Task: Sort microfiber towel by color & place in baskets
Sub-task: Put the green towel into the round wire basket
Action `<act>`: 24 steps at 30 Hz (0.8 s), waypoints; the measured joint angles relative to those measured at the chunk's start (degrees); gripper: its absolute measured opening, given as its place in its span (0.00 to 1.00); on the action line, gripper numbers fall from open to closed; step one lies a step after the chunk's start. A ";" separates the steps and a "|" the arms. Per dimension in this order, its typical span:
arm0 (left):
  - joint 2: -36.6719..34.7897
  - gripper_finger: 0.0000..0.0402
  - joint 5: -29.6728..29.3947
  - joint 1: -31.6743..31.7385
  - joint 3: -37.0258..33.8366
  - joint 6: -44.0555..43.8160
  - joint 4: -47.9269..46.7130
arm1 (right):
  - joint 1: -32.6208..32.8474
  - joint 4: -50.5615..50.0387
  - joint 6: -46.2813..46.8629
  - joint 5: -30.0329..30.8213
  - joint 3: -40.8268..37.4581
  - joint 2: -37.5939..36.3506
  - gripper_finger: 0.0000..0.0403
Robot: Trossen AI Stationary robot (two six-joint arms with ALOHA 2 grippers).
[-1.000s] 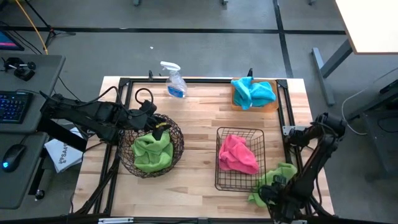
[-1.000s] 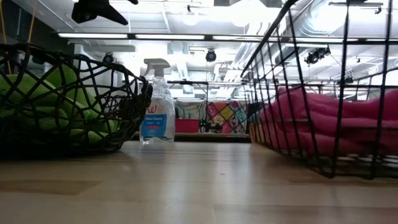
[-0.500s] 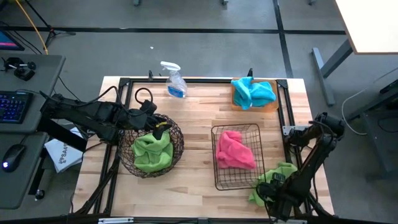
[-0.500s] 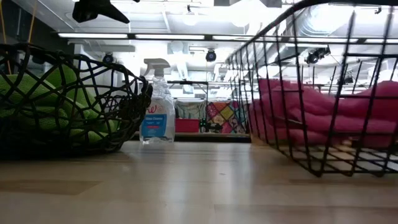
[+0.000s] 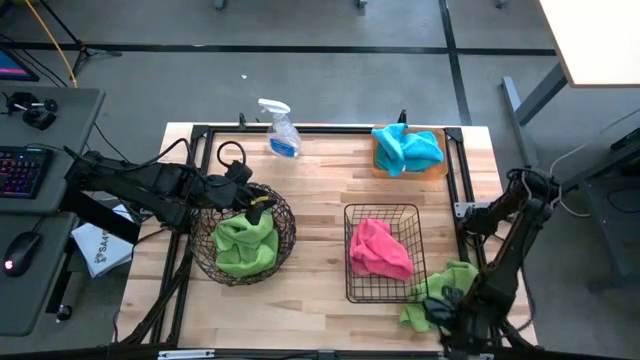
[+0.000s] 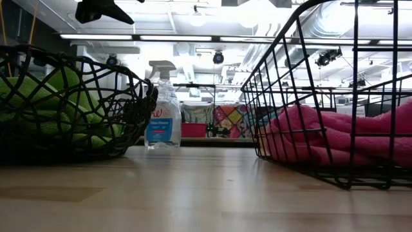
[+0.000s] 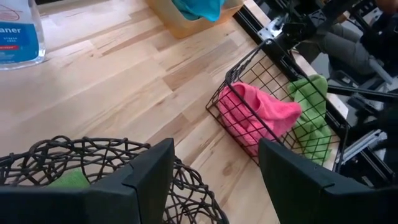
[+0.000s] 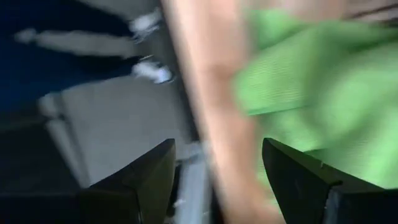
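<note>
Green towel (image 5: 447,287) just beside right gripper (image 5: 447,312), fingers spread, gripping nothing; left gripper (image 5: 252,203) parted above wire bowl (image 5: 242,235).

A: Where is there free room on the table (image 5: 320,170)?

B: The bare wood between the round woven bowl (image 5: 243,236) and the black wire basket (image 5: 383,252) is open, also the strip behind them.

A: What stands in the way?

B: The spray bottle (image 5: 281,130) and the orange tray (image 5: 438,166) stand at the far edge. A green towel (image 5: 443,290) lies at the near right corner, just beside the basket. The black frame (image 5: 330,129) borders the table.
</note>
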 joint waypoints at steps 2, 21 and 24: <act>0.00 0.55 0.00 0.00 0.00 0.47 0.00 | 1.50 2.36 -2.05 -1.31 0.90 0.86 0.59; 0.00 0.55 -0.02 0.00 0.00 0.39 -0.02 | 2.66 -1.66 -8.00 2.28 1.56 15.06 0.59; 0.00 0.55 -0.02 0.00 0.00 -0.28 0.00 | 2.47 -1.70 -7.82 1.83 1.56 16.48 0.58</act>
